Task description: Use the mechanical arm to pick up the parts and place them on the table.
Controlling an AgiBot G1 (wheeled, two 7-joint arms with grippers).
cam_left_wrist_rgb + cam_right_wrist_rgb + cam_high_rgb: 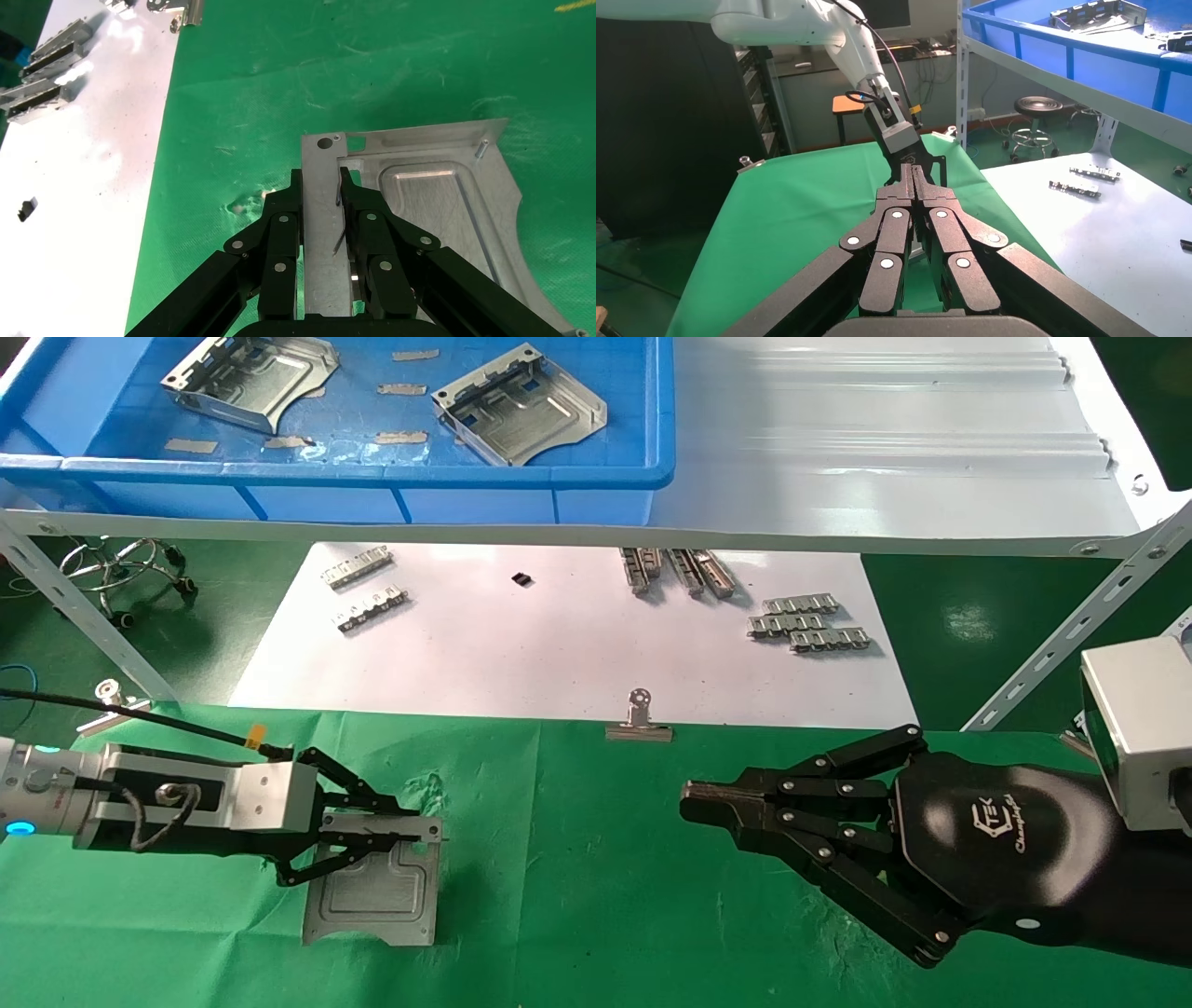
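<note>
On the near left of the green surface (577,859), the left end effector (321,184) is clamped on the rim of one part (372,887), which lies flat on the cloth, seemingly being set down for release. The right end effector (708,800) hovers at near right, fingers pressed together and empty, probably parked. Farther off, two more parts (250,376) (520,404) wait in the blue bin (372,477).

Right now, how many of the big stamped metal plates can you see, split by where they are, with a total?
In the blue bin: 2 plates
On the green table, gripped at its edge by the left hand: 1 plate
Total: 3
</note>
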